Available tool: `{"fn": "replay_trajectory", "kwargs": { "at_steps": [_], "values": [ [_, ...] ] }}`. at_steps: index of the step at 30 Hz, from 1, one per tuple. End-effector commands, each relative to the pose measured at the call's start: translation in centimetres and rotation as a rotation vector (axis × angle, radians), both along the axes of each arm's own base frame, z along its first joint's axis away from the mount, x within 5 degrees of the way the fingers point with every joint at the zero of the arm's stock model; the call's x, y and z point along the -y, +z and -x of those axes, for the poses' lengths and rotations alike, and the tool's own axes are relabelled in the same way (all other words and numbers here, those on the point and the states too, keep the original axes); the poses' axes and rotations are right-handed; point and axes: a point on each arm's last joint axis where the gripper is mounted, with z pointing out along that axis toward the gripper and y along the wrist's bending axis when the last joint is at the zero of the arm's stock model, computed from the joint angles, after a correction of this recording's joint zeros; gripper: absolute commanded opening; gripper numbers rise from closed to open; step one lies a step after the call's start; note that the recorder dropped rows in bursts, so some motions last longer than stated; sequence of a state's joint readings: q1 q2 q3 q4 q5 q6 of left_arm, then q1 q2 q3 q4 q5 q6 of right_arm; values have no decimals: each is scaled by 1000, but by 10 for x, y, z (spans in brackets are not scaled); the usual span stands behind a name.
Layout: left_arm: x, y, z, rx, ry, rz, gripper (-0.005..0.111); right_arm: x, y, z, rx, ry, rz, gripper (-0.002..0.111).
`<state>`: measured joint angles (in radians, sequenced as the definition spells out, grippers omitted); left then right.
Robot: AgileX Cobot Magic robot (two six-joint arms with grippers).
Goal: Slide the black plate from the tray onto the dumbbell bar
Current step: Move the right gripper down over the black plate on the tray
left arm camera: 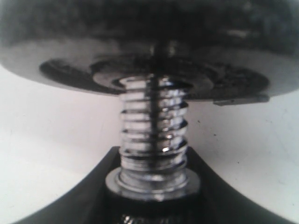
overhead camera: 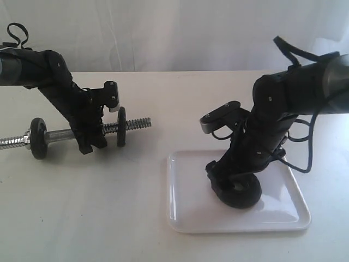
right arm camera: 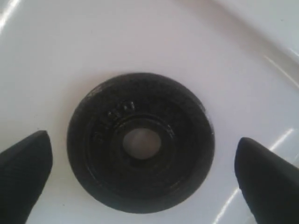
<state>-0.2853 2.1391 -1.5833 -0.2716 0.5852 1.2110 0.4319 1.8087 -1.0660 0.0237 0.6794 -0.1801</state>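
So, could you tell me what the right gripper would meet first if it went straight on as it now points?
The right gripper's open fingers straddle the black plate, so their tips would probably touch the tray first, the plate between them.

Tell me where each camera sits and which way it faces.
Exterior view: off the arms, facing the table from above; shows the left gripper clamping the dumbbell bar and the right gripper over the tray.
Left wrist view: on the left arm, looking along the bar's threads at a mounted black disc; dark gripper parts show.
Right wrist view: on the right arm, looking down on the black plate; both fingertips flank it.
Shared: exterior and right wrist views show plate and tray.
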Motion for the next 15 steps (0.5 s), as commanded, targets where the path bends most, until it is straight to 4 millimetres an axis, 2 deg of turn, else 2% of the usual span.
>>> {"fn": "replay_trajectory", "kwargs": {
  "at_steps": [1, 10, 15],
  "values": [
    [7, 3, 4, -35, 26, 56, 0, -6, -16, 0, -47, 23, 22, 104],
    [7, 3, 4, -35, 26, 56, 0, -6, -22, -2, -49, 22, 26, 104],
    [7, 3, 4, -35, 26, 56, 0, -6, -38, -2, -99, 23, 50, 104]
  ]
}}
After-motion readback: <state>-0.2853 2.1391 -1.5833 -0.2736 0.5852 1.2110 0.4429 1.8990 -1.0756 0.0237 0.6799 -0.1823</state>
